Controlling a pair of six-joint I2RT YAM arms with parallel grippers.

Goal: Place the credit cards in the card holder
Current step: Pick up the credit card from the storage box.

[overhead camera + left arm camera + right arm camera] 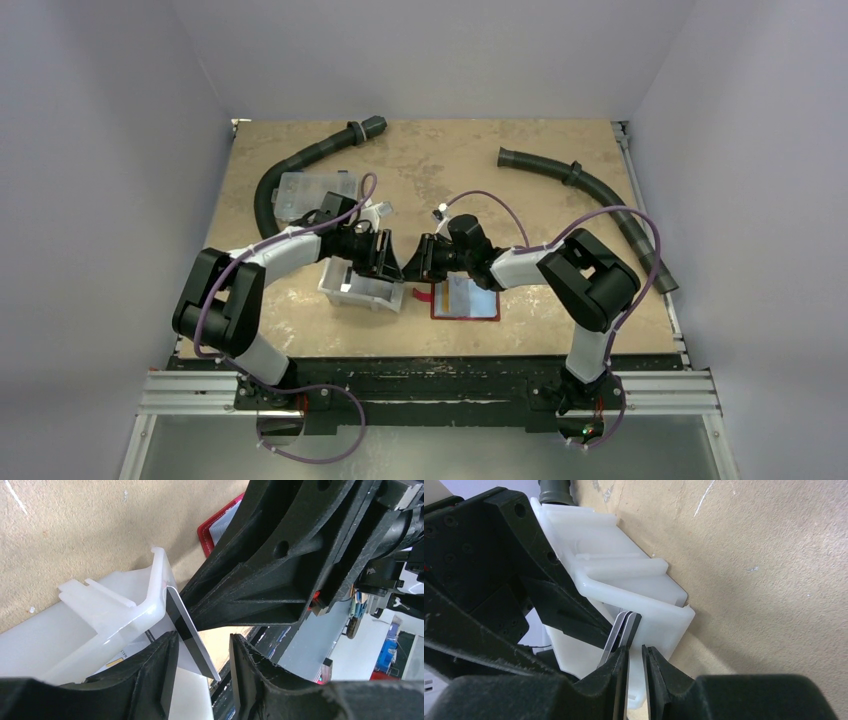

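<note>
The red card holder [465, 314] [206, 529] lies open on the table with its light blue pages showing. Both grippers meet above the right end of the white bin [355, 290] [115, 605] [624, 580]. A grey credit card [182, 617] with a dark stripe stands between the jaws of my left gripper [388, 262] [202, 637], against one finger and clear of the other. My right gripper [412, 262] [635, 649] shows a narrow gap. Two card edges [620, 630] stand at its left fingertip by the bin's corner. Whether it pinches a card is unclear.
A clear compartment box [315, 190] sits behind the bin. One black hose [300, 160] curves at the back left and another [600, 200] runs along the right side. The table's front edge lies just below the card holder.
</note>
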